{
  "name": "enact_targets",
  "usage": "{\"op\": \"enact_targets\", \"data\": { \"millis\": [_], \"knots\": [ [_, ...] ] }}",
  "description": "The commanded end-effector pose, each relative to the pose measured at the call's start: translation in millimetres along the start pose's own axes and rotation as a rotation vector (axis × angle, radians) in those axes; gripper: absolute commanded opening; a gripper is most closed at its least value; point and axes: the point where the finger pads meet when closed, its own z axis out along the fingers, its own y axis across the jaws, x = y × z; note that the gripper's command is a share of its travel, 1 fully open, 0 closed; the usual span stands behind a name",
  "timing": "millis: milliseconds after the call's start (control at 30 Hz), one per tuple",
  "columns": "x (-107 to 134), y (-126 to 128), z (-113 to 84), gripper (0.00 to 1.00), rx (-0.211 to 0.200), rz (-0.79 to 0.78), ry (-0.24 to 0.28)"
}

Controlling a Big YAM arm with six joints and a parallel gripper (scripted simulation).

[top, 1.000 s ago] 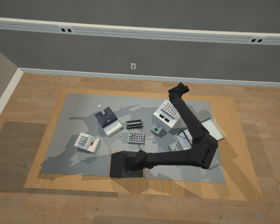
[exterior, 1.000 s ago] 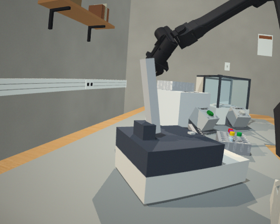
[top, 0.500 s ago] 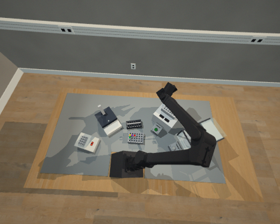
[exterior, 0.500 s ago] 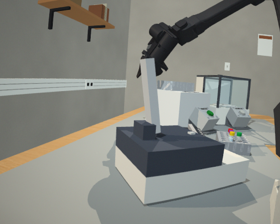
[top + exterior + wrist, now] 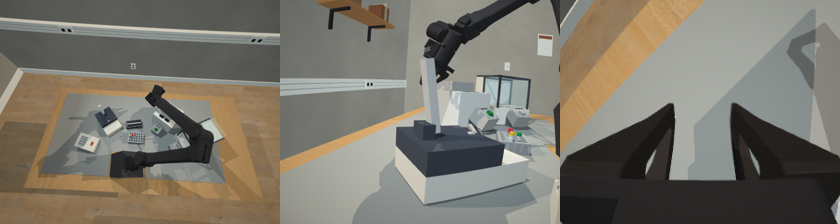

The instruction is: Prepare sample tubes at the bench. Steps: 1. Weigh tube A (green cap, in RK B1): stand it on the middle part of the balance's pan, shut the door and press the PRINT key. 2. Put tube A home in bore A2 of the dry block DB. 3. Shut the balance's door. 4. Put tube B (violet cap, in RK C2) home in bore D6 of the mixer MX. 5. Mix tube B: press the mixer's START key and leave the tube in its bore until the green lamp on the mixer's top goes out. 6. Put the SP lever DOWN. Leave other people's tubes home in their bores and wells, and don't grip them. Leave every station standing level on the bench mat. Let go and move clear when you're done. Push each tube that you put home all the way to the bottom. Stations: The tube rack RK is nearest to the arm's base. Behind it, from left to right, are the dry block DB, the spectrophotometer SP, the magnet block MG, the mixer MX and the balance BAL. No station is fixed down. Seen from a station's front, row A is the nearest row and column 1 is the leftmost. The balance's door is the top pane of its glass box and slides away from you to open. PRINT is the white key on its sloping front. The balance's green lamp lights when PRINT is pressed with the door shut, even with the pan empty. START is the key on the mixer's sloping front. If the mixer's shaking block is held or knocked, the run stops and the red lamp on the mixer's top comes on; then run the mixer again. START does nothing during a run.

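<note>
In the exterior view's upper middle, the gripper (image 5: 158, 91) (image 5: 430, 82) (image 5: 702, 111) hangs behind a pale upright bar (image 5: 431, 97), jaws partly apart.

Books (image 5: 376, 12) stand on a wooden shelf (image 5: 354, 13).

We see soft, moderate light across the bench mat (image 5: 82, 104) (image 5: 362, 159) (image 5: 705, 60), with the wall above it dim grey in the top view. Hard-edged shadows spread over the mat in all 3 views, overlapping in 2 tones right of it. Beside the mat, the wood shows no strong glare. Edges look slightly soft; we notice no motion blur.
</note>
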Motion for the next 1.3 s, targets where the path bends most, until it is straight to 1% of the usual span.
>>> {"op": "enact_targets", "data": {
  "millis": [0, 33, 67, 133, 167, 200, 267, 300, 333, 367, 433, 467, 500, 533, 600, 733, 833, 867, 900, 933, 1033, 1100, 1167, 1267],
  "knots": [
    [18, 12, -4.8, 0.36, -0.013, -0.003, 0.005],
    [18, 12, -4.8, 0.36, -0.013, -0.003, 0.005],
    [33, 11, -5.3, 0.36, -0.003, -0.040, 0.050],
    [34, 22, -8.0, 0.36, -0.010, -0.089, 0.077],
    [46, 21, -8.9, 0.36, -0.005, -0.126, 0.106],
    [67, 15, -9.1, 0.36, 0.011, -0.120, 0.126],
    [82, 18, -11.6, 0.36, 0.009, -0.116, 0.119],
    [85, 21, -12.6, 0.36, 0.001, -0.106, 0.104],
    [86, 20, -13.1, 0.36, 0.001, -0.106, 0.104],
    [99, 17, -15.7, 0.36, 0.016, -0.145, 0.146],
    [116, 17, -19.6, 0.36, 0.024, -0.196, 0.189],
    [112, 24, -21.8, 0.36, 0.018, -0.210, 0.193],
    [132, 16, -23.4, 0.36, 0.032, -0.227, 0.212],
    [138, 15, -26.4, 0.36, 0.031, -0.224, 0.207],
    [138, 15, -26.4, 0.36, 0.031, -0.224, 0.207],
    [171, 10, -34.6, 0.36, 0.058, -0.346, 0.287],
    [194, 5, -41.4, 0.36, 0.064, -0.338, 0.288],
    [192, 8, -43.6, 0.36, 0.048, -0.322, 0.268],
    [190, 9, -45.8, 0.36, 0.043, -0.317, 0.262],
    [205, 1, -46.6, 0.36, 0.071, -0.364, 0.302],
    [228, -8, -54.2, 0.36, 0.098, -0.449, 0.354],
    [242, -14, -59.7, 0.36, 0.100, -0.453, 0.357],
    [242, -14, -59.7, 0.36, 0.100, -0.453, 0.357],
    [262, -26, -68.5, 0.36, 0.134, -0.538, 0.398]
  ]
}}
